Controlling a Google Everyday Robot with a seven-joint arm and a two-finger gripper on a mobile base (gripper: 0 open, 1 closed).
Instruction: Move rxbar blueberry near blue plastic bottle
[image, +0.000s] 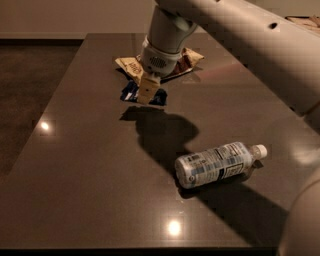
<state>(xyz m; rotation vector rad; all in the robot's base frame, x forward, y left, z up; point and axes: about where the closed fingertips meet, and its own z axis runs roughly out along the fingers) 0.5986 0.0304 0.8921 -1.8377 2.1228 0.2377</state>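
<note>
My gripper (148, 92) hangs at the back middle of the dark table (85, 160), just in front of the chip bag. Its tan fingers (149, 88) are shut on the rxbar blueberry (129, 93), a small dark-blue wrapper that sticks out on both sides of them, held just above the tabletop. The blue plastic bottle (216, 164) lies on its side at the front right, white cap pointing right, well apart from the bar. My large white arm crosses the upper right and hides part of the table.
A yellow-and-brown chip bag (131, 65) lies behind the gripper, partly hidden by the wrist. A patterned box (306, 21) shows at the far right top. The table's left edge drops to dark floor (25, 90).
</note>
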